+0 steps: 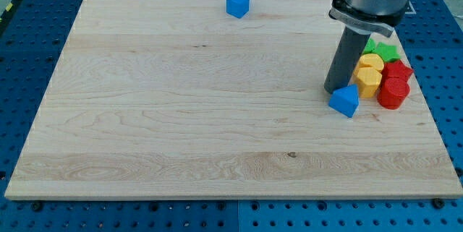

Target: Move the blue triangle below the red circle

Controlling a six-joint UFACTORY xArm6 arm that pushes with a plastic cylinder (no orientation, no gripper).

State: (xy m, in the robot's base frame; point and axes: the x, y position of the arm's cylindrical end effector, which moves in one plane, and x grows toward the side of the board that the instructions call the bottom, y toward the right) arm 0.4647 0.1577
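Note:
The blue triangle [344, 101] lies on the wooden board [181, 116] at the view's right. The red circle [393, 92] sits just to its right, at the lower end of a cluster of blocks. My tip [333, 89] rests on the board, touching or nearly touching the blue triangle's upper left side. The rod rises from there to the arm at the view's top right and hides part of the cluster behind it.
The cluster holds two yellow blocks [369, 80], a red star-like block [397, 71] and two green blocks [381, 48]. A blue cube [237, 3] stands near the board's top edge, centre. The board's right edge runs close to the cluster.

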